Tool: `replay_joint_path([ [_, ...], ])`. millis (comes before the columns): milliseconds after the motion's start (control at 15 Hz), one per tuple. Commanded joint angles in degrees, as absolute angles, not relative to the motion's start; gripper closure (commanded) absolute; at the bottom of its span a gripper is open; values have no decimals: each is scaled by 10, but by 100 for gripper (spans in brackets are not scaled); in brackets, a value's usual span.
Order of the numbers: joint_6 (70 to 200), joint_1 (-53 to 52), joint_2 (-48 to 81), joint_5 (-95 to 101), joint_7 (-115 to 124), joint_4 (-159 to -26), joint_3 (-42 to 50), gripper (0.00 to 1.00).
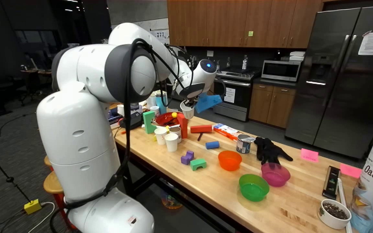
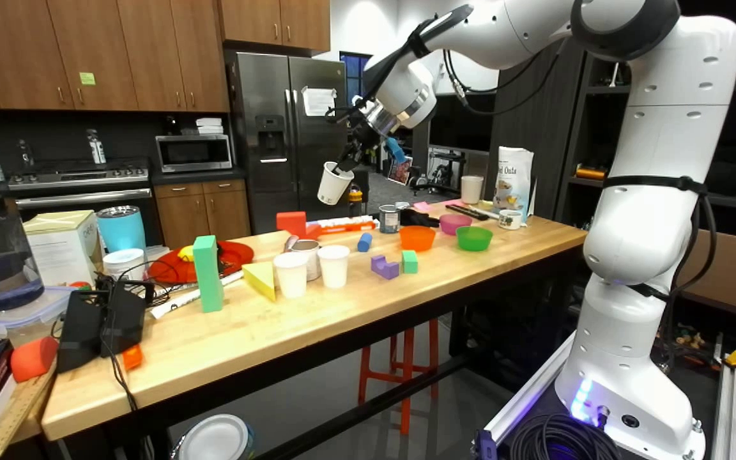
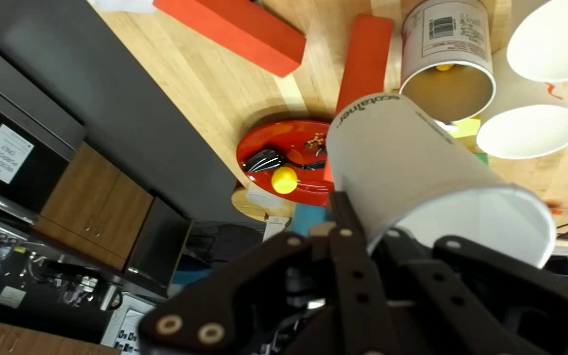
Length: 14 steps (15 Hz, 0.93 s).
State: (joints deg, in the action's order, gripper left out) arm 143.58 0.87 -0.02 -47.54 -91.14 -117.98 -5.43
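Within the pincer (image 3: pixel 370 235), closed on its rim, a white ecotainer paper cup (image 3: pixel 407 162) is tilted above the desk (image 2: pixel 317 306), apart from the red plate (image 3: pixel 264 135): lifted, not set down, any contents hidden. The plate bears a yellow ball (image 3: pixel 284 180), black utensil (image 3: pixel 264 161) and brown bits (image 3: pixel 316 141); near it, a lidless can (image 3: pixel 445 39) contains something yellow (image 3: pixel 444 67), and two paper cups (image 2: pixel 291 276) stand upright.

A lab fitted out as a kitchen: wall cabinets (image 1: pixel 227 22), a double-door refrigerator (image 1: pixel 337 84), a microwave (image 1: pixel 281 70) and a range (image 1: pixel 243 97) line the back; the range's paper sign (image 3: pixel 3 154) reads "FOR RESEARCH PURPOSES ONLY", and a robot arm (image 2: pixel 662 140) stands beside the desk (image 2: pixel 246 326).
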Motion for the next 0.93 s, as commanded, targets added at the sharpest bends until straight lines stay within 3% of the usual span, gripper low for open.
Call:
replay_joint_path([
  [0, 1408, -6, -13, -492, -947, -1189, -44, 99],
  [867, 1390, -31, -21, -576, -932, -1258, -50, 99],
])
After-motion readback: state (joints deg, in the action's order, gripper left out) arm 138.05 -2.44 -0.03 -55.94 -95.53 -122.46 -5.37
